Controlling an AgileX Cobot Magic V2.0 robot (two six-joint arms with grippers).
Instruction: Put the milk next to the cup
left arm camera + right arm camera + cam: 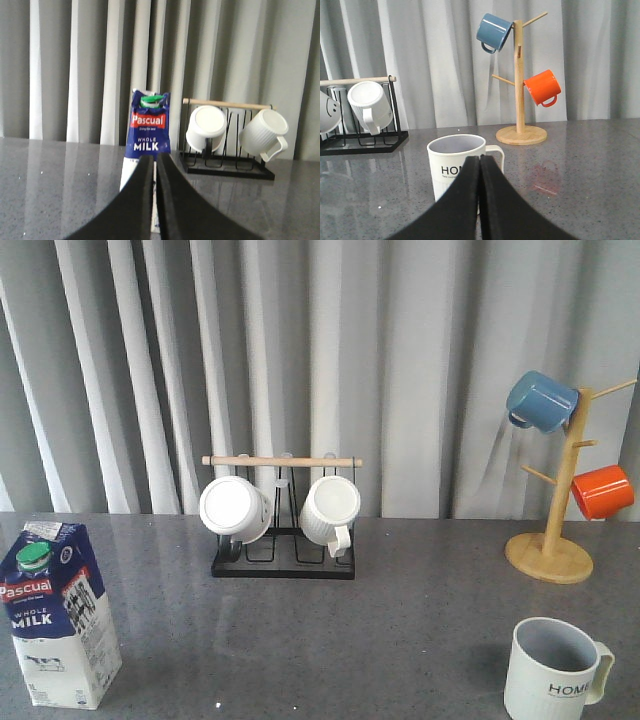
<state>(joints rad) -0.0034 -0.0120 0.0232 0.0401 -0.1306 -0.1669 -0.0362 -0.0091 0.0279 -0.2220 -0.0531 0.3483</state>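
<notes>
The milk (pixel 60 615) is a tall blue-and-white carton with a green cap, upright at the table's front left. In the left wrist view the milk (pixel 148 131) stands straight ahead of my left gripper (pixel 154 159), whose jaws are shut with nothing between them, short of the carton. The cup (pixel 552 670), a pale ribbed mug with "HOME" lettering, sits at the front right with its handle to the right. My right gripper (pixel 480 159) is shut and empty, just in front of the cup (pixel 455 167). Neither gripper shows in the front view.
A black wire rack (pixel 283 558) with a wooden bar holds two white mugs (pixel 235 508) at the table's back middle. A wooden mug tree (pixel 560 530) at the back right carries a blue mug (pixel 541 400) and an orange mug (pixel 603 491). Grey curtains hang behind.
</notes>
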